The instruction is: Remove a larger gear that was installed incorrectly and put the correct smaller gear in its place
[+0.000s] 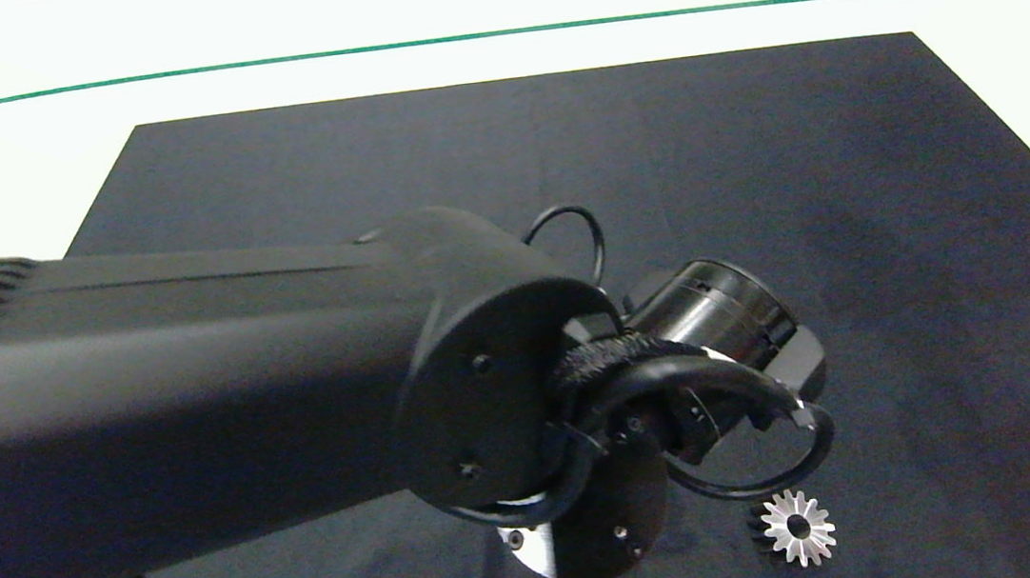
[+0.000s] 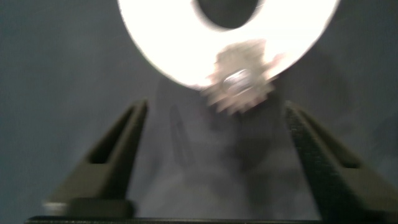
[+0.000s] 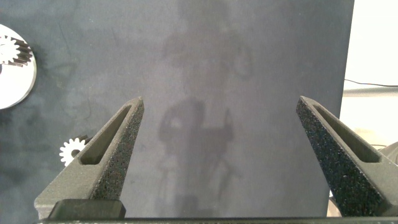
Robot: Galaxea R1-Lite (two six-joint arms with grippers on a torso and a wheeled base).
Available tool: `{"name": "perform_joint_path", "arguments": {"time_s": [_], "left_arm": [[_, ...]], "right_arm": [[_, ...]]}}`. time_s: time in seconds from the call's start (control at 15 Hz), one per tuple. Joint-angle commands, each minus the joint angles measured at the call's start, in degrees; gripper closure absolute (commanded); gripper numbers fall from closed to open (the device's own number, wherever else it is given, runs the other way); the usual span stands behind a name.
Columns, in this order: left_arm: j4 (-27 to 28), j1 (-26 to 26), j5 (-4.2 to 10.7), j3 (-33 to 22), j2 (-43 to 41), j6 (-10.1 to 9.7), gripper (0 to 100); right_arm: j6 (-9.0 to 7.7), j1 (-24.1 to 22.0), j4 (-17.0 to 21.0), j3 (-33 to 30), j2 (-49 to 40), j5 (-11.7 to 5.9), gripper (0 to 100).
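A star-like silver gear with long pointed teeth, the larger gear (image 1: 797, 527), lies flat on the dark mat near the front edge, right of my left arm; it shows as the larger gear (image 3: 73, 149) in the right wrist view. My left gripper (image 2: 216, 107) hangs open just over a round white plate (image 2: 161, 43). A small blunt-toothed gear (image 2: 239, 84) sits near the plate's rim between the fingers, touched by neither. It is the smaller gear. My right gripper (image 3: 221, 99) is open over bare mat, off to the side of the plate (image 3: 22, 87).
My left arm (image 1: 201, 399) crosses the head view and hides most of the plate (image 1: 523, 547) and its own fingers. The dark mat (image 1: 751, 168) covers a white table. Another gear (image 3: 9, 50) sits on the plate's edge in the right wrist view.
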Motion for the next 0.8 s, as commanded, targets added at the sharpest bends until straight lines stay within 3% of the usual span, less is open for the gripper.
{"name": "perform_joint_path", "arguments": {"time_s": [0.07, 0.27, 0.47, 0.67, 0.8], "left_arm": [[12.2, 5.3, 0.41, 4.6, -14.3, -2.10, 0], [13.5, 11.9, 0.32, 10.4, -27.9, -1.66, 0], [18.6, 17.5, 0.32, 11.3, -36.6, -1.92, 0], [19.3, 23.9, 0.24, 12.6, -43.4, -1.30, 0], [18.8, 26.9, 0.24, 12.8, -44.9, 2.39, 0]], "right_arm": [[-0.07, 0.3, 0.2, 0.4, 0.3, -0.04, 0], [-0.16, 0.8, 0.2, 1.3, 1.5, -0.04, 0], [-0.25, 3.2, 0.2, 2.4, 2.4, -0.31, 0], [-0.33, 4.0, 0.2, 3.0, 3.9, -0.31, 0], [-0.25, 4.2, 0.2, 3.1, 4.9, -0.75, 0]]}}
